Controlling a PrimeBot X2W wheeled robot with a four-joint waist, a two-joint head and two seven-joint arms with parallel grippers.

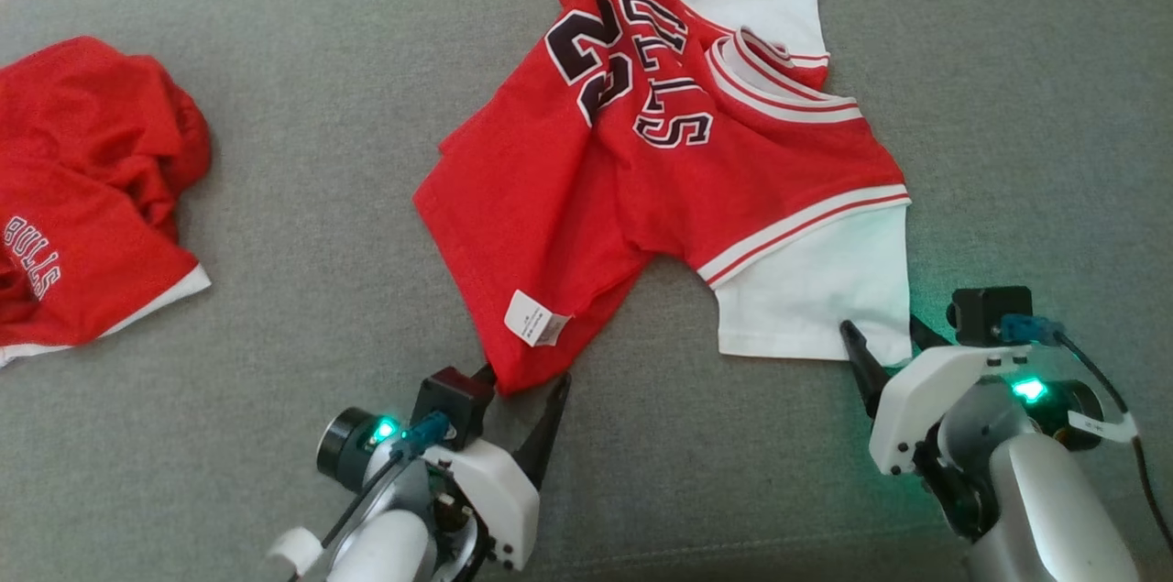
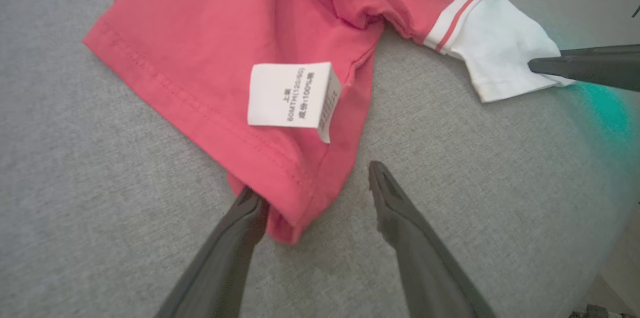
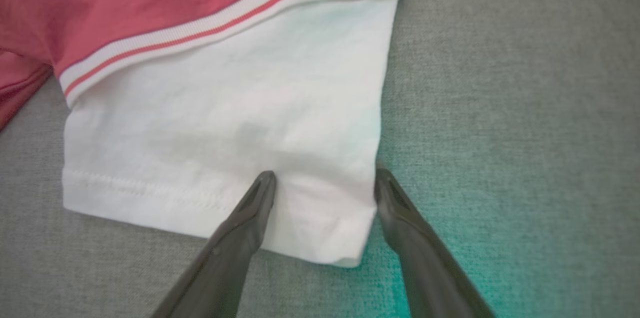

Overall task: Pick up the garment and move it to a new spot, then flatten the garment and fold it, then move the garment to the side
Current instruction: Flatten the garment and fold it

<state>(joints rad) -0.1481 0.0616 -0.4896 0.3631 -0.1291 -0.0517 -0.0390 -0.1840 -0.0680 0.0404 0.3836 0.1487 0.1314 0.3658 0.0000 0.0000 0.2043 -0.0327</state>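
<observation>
The garment (image 1: 641, 197) lies rumpled at the middle of the grey cushion (image 1: 321, 197). Flattening seems in hand: left gripper (image 1: 524, 376) straddles the hem corner (image 2: 295, 193), right gripper (image 1: 882, 325) the white sleeve (image 3: 225, 147), both jaws spread wide, probably holding nothing. Next they must close and pull apart.

Head overhead, wrists close on garment (image 1: 568, 206)

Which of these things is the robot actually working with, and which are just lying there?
In the job: red jersey with white sleeves; left fingers at its hem corner; right fingers at its sleeve.

Just lying about: second red garment, crumpled at the left; grey cushion under everything.
</observation>
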